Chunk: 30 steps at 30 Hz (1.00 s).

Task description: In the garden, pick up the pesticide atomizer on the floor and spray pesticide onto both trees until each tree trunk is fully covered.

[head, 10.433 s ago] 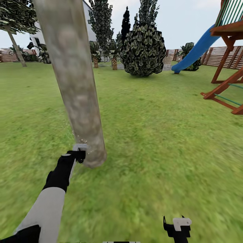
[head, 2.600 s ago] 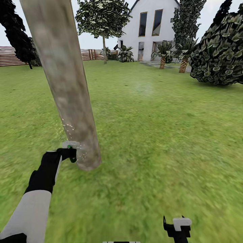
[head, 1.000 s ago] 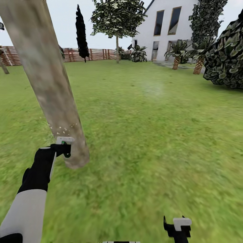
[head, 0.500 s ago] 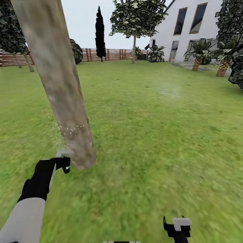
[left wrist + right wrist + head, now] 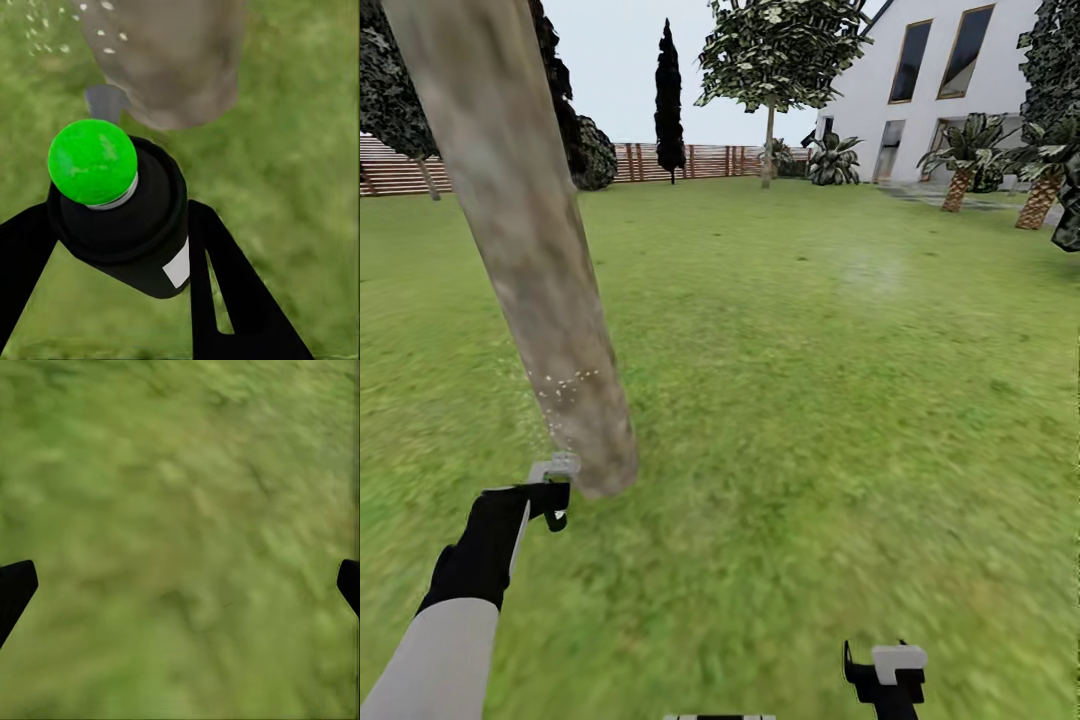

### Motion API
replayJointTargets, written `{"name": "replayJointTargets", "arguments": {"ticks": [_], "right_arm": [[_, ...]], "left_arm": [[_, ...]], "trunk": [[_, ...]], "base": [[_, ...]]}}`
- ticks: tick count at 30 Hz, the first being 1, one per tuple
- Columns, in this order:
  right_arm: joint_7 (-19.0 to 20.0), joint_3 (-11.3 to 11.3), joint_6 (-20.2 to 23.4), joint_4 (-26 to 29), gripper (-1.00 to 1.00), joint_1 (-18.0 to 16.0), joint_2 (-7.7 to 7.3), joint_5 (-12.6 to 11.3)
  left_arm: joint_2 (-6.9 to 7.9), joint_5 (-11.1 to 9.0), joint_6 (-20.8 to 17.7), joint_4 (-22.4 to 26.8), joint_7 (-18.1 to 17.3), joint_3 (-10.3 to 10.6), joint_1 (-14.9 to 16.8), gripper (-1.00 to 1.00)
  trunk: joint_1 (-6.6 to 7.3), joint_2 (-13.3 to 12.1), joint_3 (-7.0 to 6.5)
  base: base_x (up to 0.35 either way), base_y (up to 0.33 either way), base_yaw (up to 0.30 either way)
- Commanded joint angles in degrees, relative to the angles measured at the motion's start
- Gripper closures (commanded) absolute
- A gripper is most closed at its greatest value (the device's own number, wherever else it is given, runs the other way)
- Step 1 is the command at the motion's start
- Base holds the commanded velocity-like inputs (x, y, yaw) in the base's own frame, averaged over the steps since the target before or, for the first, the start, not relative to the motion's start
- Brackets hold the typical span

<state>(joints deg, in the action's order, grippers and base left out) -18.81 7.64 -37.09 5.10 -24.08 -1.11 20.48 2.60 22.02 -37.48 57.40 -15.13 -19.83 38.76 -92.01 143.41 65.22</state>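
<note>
The left gripper was down low beside the foot of the tree trunk, clamped on the pesticide atomizer; in the left wrist view the dark bottle sat squeezed between the two black fingers, its bright green cap facing the camera and a small white patch on its side; the trunk's base rose just past the bottle, close but not touching as far as could be told. White specks of pesticide dotted the lower trunk in a loose band, and a few more drifted off to its side over the grass; from the head camera the atomizer itself was too small to make out clearly at the gripper's tip. The trunk leaned across that view, mottled grey-brown and beige, planted in the lawn.

The right gripper hung low near the robot's body, well apart from the trunk; its fingertips stood wide at the two edges of the right wrist view, with nothing between them but blurry grass.

Farther off stood a second tree, a brown slat fence and the white house.
</note>
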Motion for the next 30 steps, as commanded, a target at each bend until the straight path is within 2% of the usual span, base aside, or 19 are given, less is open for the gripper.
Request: {"name": "replayJointTargets", "arguments": {"ticks": [1,2,5,10,18,21,25,30], "right_arm": [[0.0,0.0,0.0,0.0,-1.0,0.0,0.03,0.0],[0.0,0.0,0.0,0.0,-1.0,0.0,0.05,0.0],[0.0,0.0,0.0,0.0,-1.0,0.0,0.13,0.0],[0.0,0.0,0.0,0.0,-1.0,0.0,0.14,0.0],[0.0,0.0,0.0,0.0,-1.0,0.0,0.15,0.0],[0.0,0.0,0.0,0.0,-1.0,0.0,0.15,0.0],[0.0,0.0,0.0,0.0,-1.0,0.0,0.15,0.0],[0.0,0.0,0.0,0.0,-1.0,0.0,0.15,0.0]], "left_arm": [[-0.03,-0.6,0.3,0.2,2.2,0.0,-0.7,1.0],[-0.3,-0.7,0.6,0.1,5.1,0.2,-1.1,1.0],[-0.41,-0.9,0.9,-0.3,6.8,0.3,-1.8,1.0],[-0.47,-0.7,3.1,-0.4,7.0,0.3,-2.2,1.0],[-0.71,-1.6,3.3,-0.1,6.4,0.3,-3.2,1.0],[-0.63,-1.8,3.2,-0.4,6.9,0.4,-3.3,1.0],[-0.12,-1.3,3.0,-4.5,7.0,0.7,-3.3,1.0],[-0.36,-1.4,2.8,-4.8,7.0,0.7,-3.3,1.0]], "trunk": [[0.01,0.0,-0.01],[0.01,0.0,-0.01],[0.01,0.0,-0.01],[0.01,0.0,-0.01],[0.01,0.0,-0.01],[0.01,0.0,-0.01],[0.01,0.0,-0.01],[0.01,0.0,-0.01]], "base": [[0.124,-0.269,0.0],[0.137,-0.269,0.0],[0.152,-0.261,0.0],[0.213,-0.205,0.122],[-0.061,-0.119,0.274],[0.043,-0.223,0.053],[0.196,-0.208,0.005],[-0.07,-0.257,0.214]]}}
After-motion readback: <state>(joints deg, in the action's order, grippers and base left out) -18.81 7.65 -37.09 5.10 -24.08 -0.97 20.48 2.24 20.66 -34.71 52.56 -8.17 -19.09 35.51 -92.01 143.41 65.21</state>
